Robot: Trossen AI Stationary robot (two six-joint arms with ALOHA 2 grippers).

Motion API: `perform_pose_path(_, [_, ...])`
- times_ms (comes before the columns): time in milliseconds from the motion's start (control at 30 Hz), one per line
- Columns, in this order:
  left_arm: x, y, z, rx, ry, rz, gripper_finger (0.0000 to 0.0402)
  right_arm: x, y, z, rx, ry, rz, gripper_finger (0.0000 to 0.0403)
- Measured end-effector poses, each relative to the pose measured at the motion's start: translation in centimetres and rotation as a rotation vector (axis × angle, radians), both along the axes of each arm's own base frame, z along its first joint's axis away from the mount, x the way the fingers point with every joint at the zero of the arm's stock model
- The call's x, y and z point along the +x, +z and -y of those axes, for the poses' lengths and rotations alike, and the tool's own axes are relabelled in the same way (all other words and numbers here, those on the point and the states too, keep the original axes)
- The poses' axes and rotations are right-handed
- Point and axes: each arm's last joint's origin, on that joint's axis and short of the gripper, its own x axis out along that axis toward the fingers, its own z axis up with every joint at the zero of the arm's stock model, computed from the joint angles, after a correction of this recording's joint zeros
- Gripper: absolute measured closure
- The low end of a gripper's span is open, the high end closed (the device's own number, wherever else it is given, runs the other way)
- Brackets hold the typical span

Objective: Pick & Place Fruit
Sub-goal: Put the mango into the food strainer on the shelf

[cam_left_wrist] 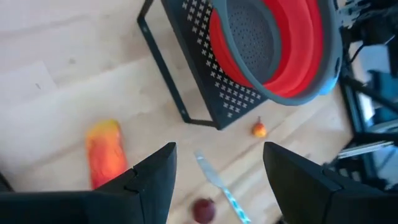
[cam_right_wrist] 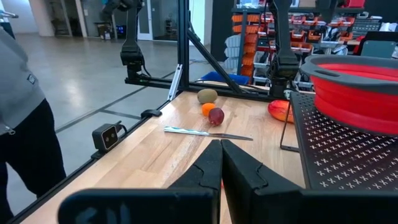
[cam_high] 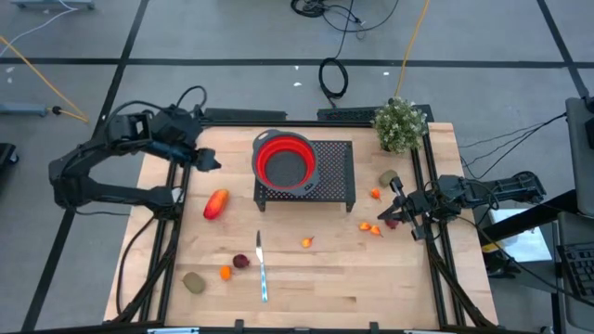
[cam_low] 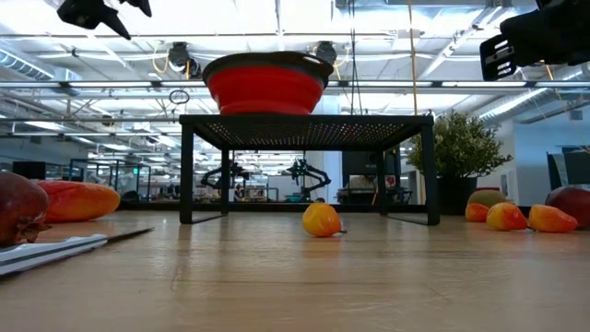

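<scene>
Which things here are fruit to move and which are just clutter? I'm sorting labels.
Job: red-orange oval fruit; kiwis; small orange fruits; dark red fruit.
Lying about: knife; potted plant; red bowl; black rack.

Bowl (cam_high: 285, 158) on my rack (cam_high: 325, 186) at table centre-far, plant (cam_high: 400, 123) far right, knife (cam_high: 262, 266) near centre, oval fruit (cam_high: 215, 204) left of rack, small fruits (cam_high: 371, 227) right.
</scene>
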Motion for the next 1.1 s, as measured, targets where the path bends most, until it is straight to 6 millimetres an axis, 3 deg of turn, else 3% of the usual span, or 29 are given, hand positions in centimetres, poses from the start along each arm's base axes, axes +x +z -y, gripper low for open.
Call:
perform_pose_path(433, [0.1, 0.0, 0.2, 0.119, -0.062, -0.034, 0.0160, 0.0, 0.0, 0.0, -0.002, 0.003, 0.001, 0.0403])
perform_pose_path(700, [1.1, -0.9, 0.4, 0.094, -0.070, -0.139, 0.0160, 0.0, 0.0, 0.0, -0.150, -0.001, 0.054, 0.0403])
perform_pose_path(967, [2.3, -2.6, 0.4, 0.055, -0.106, -0.362, 0.0160, 0.2, 0.3, 1.3, -0.093, -0.442, 0.042, 0.0403])
perform_pose_path(1100, [2.8, -2.9, 0.6, 0.062, -0.139, -0.381, 0.0160, 0.1, 0.3, 1.4, -0.115, -0.481, 0.039, 0.0403])
